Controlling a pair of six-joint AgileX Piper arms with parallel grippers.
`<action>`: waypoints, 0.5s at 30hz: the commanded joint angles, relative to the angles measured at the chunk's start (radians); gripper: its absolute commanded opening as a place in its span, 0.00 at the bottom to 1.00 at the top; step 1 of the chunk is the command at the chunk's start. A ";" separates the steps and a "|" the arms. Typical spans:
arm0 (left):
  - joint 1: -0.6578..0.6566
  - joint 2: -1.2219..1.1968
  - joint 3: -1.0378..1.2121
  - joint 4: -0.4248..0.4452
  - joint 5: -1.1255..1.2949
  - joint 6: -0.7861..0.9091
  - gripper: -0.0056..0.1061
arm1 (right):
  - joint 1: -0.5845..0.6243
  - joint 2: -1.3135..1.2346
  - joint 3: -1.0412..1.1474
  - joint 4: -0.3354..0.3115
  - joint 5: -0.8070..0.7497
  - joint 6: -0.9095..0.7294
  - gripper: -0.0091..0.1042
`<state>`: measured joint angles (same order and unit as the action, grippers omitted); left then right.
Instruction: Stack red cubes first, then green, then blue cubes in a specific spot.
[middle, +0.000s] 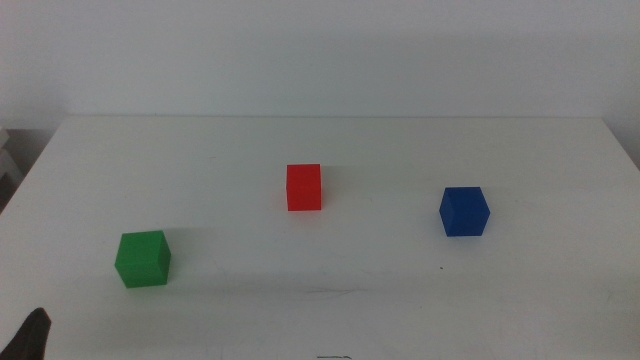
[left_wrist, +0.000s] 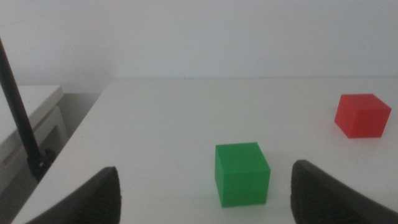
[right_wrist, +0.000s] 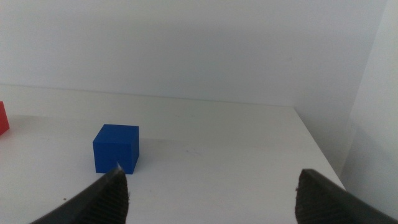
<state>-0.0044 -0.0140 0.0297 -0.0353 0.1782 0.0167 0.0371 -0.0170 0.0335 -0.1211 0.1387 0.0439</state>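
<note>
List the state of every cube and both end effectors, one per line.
red cube: alone on the table, unstacked, mid-table.
green cube: alone on the table, unstacked, ungrasped.
blue cube: alone on the table, unstacked, ungrasped.
left end effector: open, empty, short of the green cube.
right end effector: open, empty, facing the blue cube.

dark, matte, blunt-tipped end effector (left_wrist: 205, 193) jaws

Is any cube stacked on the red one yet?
No. In the middle view the red cube, green cube and blue cube each sit alone on the white table, well apart.
</note>
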 joint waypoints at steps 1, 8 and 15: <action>0.000 0.040 -0.042 -0.012 -0.075 -0.017 0.89 | -0.001 -0.015 -0.023 -0.012 -0.074 -0.013 0.87; 0.000 0.330 -0.354 -0.012 0.176 -0.017 0.89 | -0.001 -0.015 -0.023 -0.012 -0.074 -0.013 0.87; 0.000 0.613 -0.723 -0.024 0.615 -0.065 0.89 | -0.001 -0.015 -0.023 -0.012 -0.074 -0.013 0.87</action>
<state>-0.0044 0.5447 -0.6054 -0.0425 0.7479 -0.0174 0.0371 -0.0170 0.0335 -0.1211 0.1387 0.0439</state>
